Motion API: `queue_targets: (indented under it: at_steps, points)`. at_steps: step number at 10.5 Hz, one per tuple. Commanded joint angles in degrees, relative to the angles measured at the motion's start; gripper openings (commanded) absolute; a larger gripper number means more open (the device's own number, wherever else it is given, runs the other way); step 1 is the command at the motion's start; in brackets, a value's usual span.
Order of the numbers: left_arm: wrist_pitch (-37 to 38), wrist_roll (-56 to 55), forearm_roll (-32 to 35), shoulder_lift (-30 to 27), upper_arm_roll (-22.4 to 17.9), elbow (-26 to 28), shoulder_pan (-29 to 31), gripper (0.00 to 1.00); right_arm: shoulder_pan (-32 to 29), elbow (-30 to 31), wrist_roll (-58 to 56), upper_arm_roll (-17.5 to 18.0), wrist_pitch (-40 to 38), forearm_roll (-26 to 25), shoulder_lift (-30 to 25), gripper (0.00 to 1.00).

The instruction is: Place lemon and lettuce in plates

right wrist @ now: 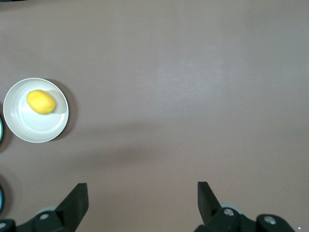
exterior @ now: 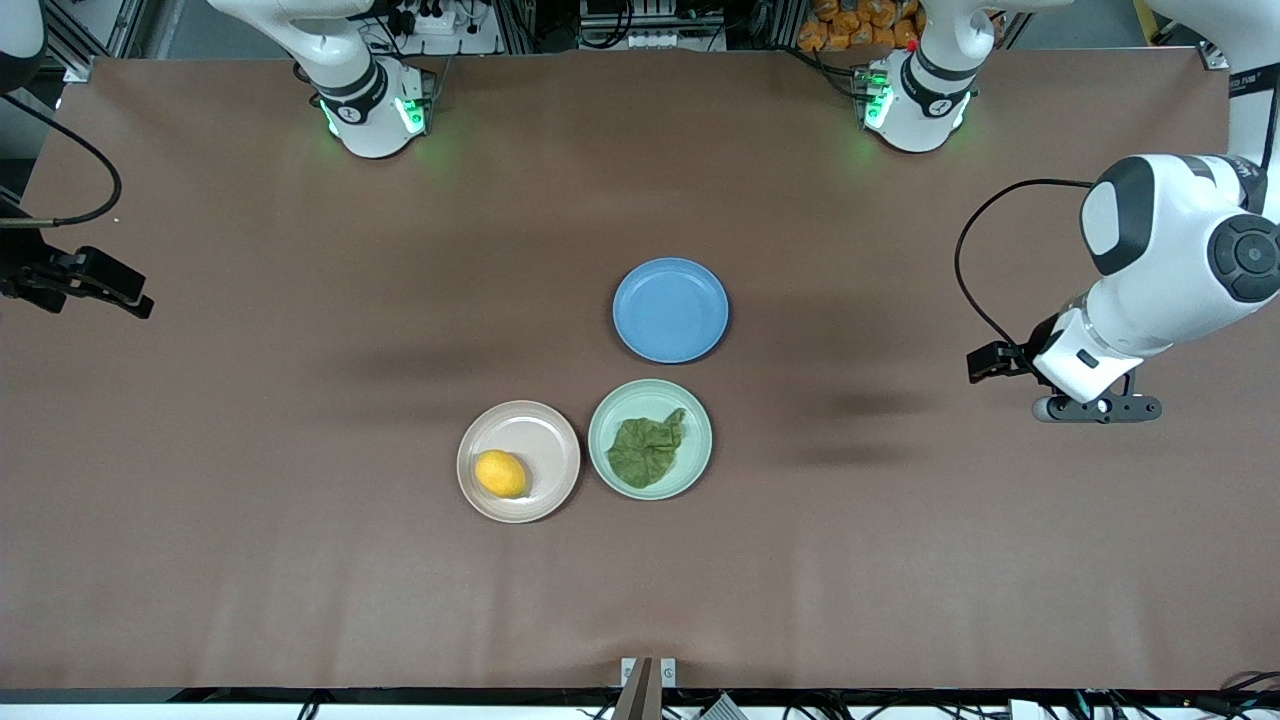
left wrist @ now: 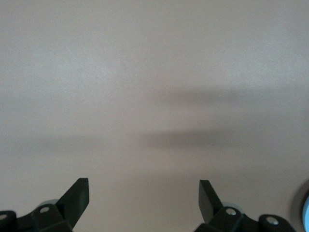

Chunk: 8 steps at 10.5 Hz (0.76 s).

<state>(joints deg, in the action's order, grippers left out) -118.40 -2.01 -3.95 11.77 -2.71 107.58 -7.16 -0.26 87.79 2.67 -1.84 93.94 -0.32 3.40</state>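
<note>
Lemon (exterior: 500, 473) and lettuce (exterior: 648, 451) lie on plates; left gripper (left wrist: 144, 197) and half-cut-off right gripper (right wrist: 143, 199) released.

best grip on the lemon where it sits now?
Come straight down from above and close across the lemon's narrow middle, fingers either side of its short axis. It lies on its side in the beige-pink plate, off-centre toward the rim nearest the front camera, so that low rim would likely block a sideways approach.
</note>
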Motion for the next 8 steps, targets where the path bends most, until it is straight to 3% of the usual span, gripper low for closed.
queue_targets:
  at_steps: [1, 8]
  points:
    - [-0.2, 0.1, 1.2, -1.5, 3.7, 1.0, 3.4, 1.0, -0.3, 3.9, 0.9, 0.4, 1.6, -1.5, -3.0, 1.0]
    - [-0.2, 0.0, 1.0, -1.7, 3.9, -0.3, 3.9, 1.0, -0.2, 6.1, 0.2, 0.4, 1.6, -2.7, -5.1, 1.0]
